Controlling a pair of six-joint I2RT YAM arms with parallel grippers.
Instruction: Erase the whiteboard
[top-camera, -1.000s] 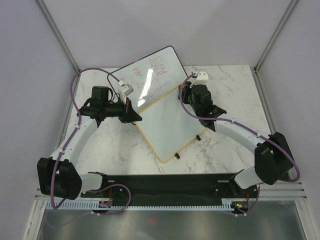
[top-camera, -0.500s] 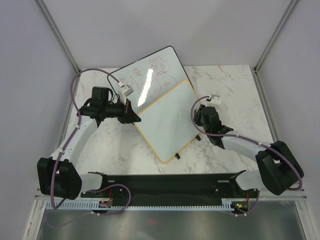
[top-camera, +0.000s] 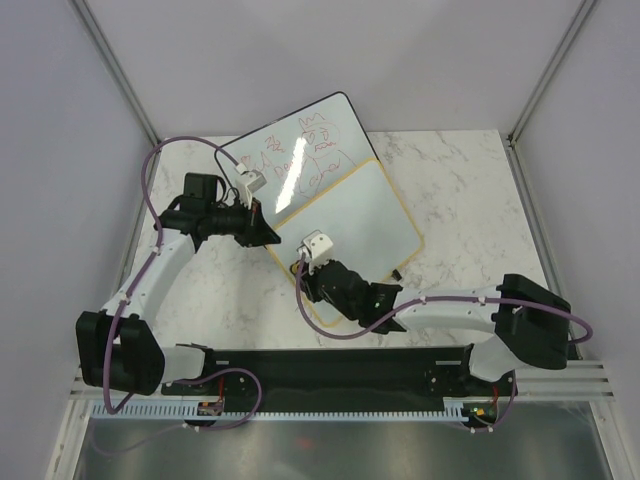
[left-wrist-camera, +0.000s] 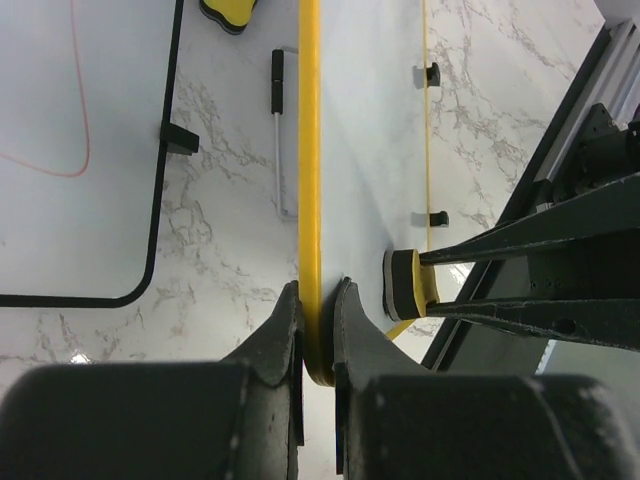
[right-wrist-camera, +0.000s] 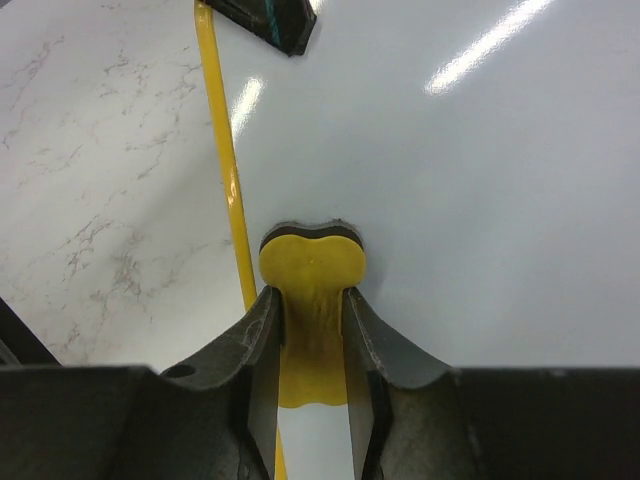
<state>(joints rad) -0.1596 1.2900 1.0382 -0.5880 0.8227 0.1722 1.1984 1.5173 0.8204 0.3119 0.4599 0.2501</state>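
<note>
The yellow-framed whiteboard (top-camera: 365, 215) lies tilted on the marble table, its white face (right-wrist-camera: 460, 190) bare of marks where it shows. My left gripper (top-camera: 270, 235) is shut on the board's yellow frame (left-wrist-camera: 310, 150) at its left corner, one finger on each side of the rim (left-wrist-camera: 318, 305). My right gripper (top-camera: 306, 288) is low over the board's near left edge. It is shut (right-wrist-camera: 312, 305) on a yellow eraser (right-wrist-camera: 312, 265), whose dark pad rests flat on the board beside the frame (right-wrist-camera: 226, 170). The left wrist view shows that eraser (left-wrist-camera: 402, 283) edge-on.
A larger black-framed whiteboard (top-camera: 300, 135) with red scribbles lies partly under the yellow one at the back. Beside it are a thin bent metal rod and a second yellow eraser (left-wrist-camera: 228, 10). Two black clips (left-wrist-camera: 432, 73) sit on the yellow board's right edge. Grey walls close in the table.
My right arm has swept the eraser from the board's far right corner, down its right side, across to the near left edge. The left gripper has kept its hold and place.
</note>
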